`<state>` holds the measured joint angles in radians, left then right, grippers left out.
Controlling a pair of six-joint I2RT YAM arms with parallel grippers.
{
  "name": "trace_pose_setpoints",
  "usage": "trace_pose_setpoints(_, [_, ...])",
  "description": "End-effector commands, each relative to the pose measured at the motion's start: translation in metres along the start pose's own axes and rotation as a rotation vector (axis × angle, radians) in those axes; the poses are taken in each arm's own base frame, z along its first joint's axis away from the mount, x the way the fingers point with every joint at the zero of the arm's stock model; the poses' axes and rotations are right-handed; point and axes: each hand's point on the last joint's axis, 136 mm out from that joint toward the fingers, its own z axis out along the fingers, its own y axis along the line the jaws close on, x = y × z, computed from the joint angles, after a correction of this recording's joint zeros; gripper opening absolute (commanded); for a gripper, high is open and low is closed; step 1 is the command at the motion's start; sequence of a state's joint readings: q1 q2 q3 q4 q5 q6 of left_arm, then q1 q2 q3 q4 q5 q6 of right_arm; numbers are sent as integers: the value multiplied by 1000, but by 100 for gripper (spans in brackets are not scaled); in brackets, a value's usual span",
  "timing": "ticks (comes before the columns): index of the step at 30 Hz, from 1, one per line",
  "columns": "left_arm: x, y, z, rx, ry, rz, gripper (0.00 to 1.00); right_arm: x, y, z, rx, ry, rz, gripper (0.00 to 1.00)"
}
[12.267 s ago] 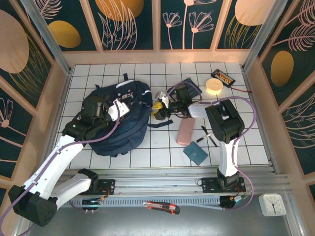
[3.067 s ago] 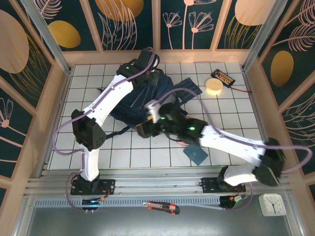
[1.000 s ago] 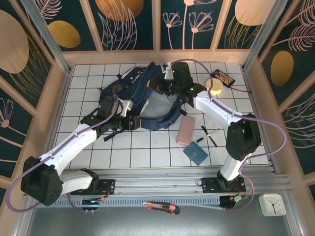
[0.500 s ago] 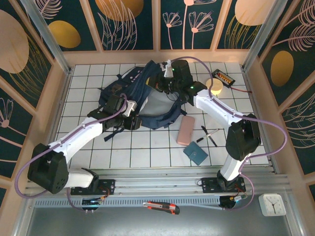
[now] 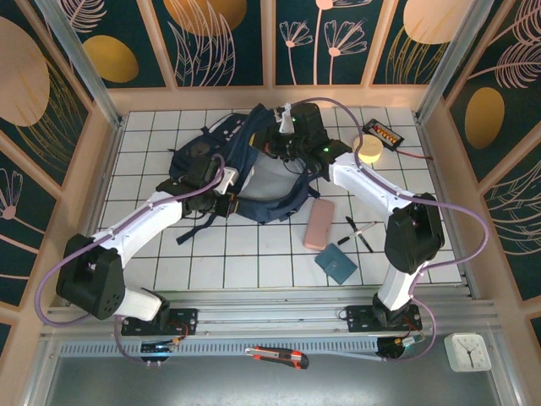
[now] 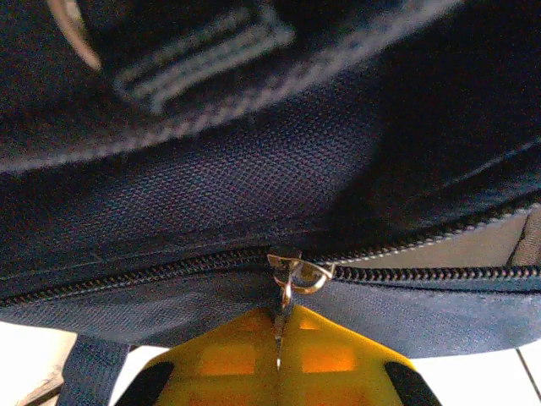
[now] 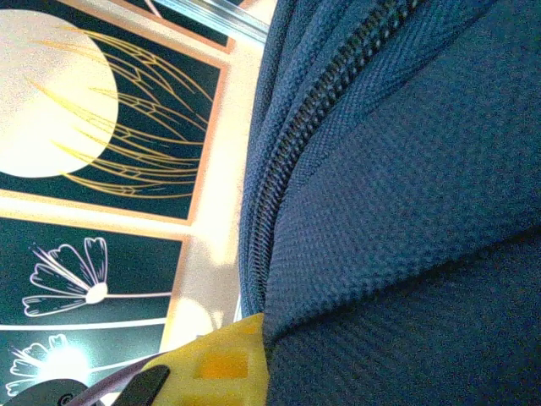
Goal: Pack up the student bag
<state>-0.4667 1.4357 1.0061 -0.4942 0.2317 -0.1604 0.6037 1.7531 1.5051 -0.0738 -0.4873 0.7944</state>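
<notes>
The student bag (image 5: 203, 156), navy blue, lies at the back middle of the tiled table with its mouth open and its grey lining (image 5: 269, 179) showing. My left gripper (image 5: 221, 183) is at the bag's near left rim. In the left wrist view its yellow fingers (image 6: 228, 359) are shut on the metal zipper pull (image 6: 284, 298), just below the slider (image 6: 296, 269) on the zipper line. My right gripper (image 5: 284, 135) holds the bag's far rim lifted. In the right wrist view its yellow finger (image 7: 221, 359) pinches navy fabric (image 7: 397, 194) beside the zipper teeth.
A pink case (image 5: 319, 223), two pens (image 5: 359, 233) and a teal wallet (image 5: 336, 264) lie right of the bag. A yellow tape roll (image 5: 366, 149) and a black device (image 5: 383, 133) sit at the back right. A box cutter (image 5: 277, 356) and a white clock (image 5: 467, 351) lie near the front rail.
My left gripper has moved up to the bag's near rim and shut on the zipper pull. The right gripper has kept its hold on the raised far rim.
</notes>
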Motion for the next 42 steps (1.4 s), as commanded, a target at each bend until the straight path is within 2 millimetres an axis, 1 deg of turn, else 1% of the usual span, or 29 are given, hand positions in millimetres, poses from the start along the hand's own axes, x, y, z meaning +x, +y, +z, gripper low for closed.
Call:
trace_pose_setpoints(1, [-3, 18, -7, -80, -9, 1, 0, -28, 43, -14, -94, -93, -86, 0])
trace_pose_setpoints(7, [23, 48, -18, -223, 52, -19, 0, -39, 36, -20, -75, -117, -95, 0])
trace_pose_setpoints(9, [26, 56, -25, -261, 54, -23, 0, -45, 32, -24, -63, -131, -98, 0])
trace_pose_setpoints(11, [27, 60, -29, -273, 56, -23, 0, -48, 29, -28, -56, -140, -98, 0])
trace_pose_setpoints(12, [27, 61, -30, -274, 58, -20, 0, -49, 29, -29, -55, -140, -100, 0])
trace_pose_setpoints(14, [29, 72, -34, -318, 66, -20, 0, -48, 31, -30, -53, -137, -110, 0])
trace_pose_setpoints(16, [31, 89, -38, -378, 69, -53, 0, -48, 32, -31, -53, -133, -113, 0])
trace_pose_setpoints(19, [42, 135, -48, -546, 105, -180, 0, -46, 33, -32, -58, -125, -111, 0])
trace_pose_setpoints(22, [57, 172, -49, -652, 173, -261, 0, -43, 33, -32, -68, -118, -103, 0])
trace_pose_setpoints(24, [67, 186, -39, -656, 204, -301, 0, -42, 32, -31, -73, -115, -94, 0])
trace_pose_setpoints(26, [68, 189, -32, -632, 206, -326, 0, -40, 31, -29, -80, -112, -87, 0])
trace_pose_setpoints(28, [62, 187, -31, -616, 184, -336, 0, -31, 36, -21, -95, -87, -87, 0])
trace_pose_setpoints(29, [56, 184, -33, -603, 161, -340, 2, -26, 39, -17, -105, -74, -88, 0])
trace_pose_setpoints(31, [43, 181, -45, -605, 100, -339, 27, -15, 42, -7, -119, -47, -83, 0])
trace_pose_setpoints(32, [35, 181, -55, -616, 53, -340, 34, -9, 43, -2, -122, -34, -82, 0])
trace_pose_setpoints(33, [26, 180, -66, -629, 2, -340, 39, -4, 43, 4, -124, -21, -75, 0])
trace_pose_setpoints(36, [-8, 172, -113, -660, -216, -353, 56, 11, 43, 18, -129, 19, -55, 0])
trace_pose_setpoints(39, [-40, 152, -147, -585, -411, -335, 58, 29, 49, 35, -154, 76, -48, 0])
trace_pose_setpoints(40, [-46, 148, -154, -567, -450, -331, 58, 37, 50, 42, -164, 102, -44, 0])
trace_pose_setpoints(42, [-58, 136, -161, -508, -502, -298, 58, 52, 57, 55, -186, 160, -47, 0])
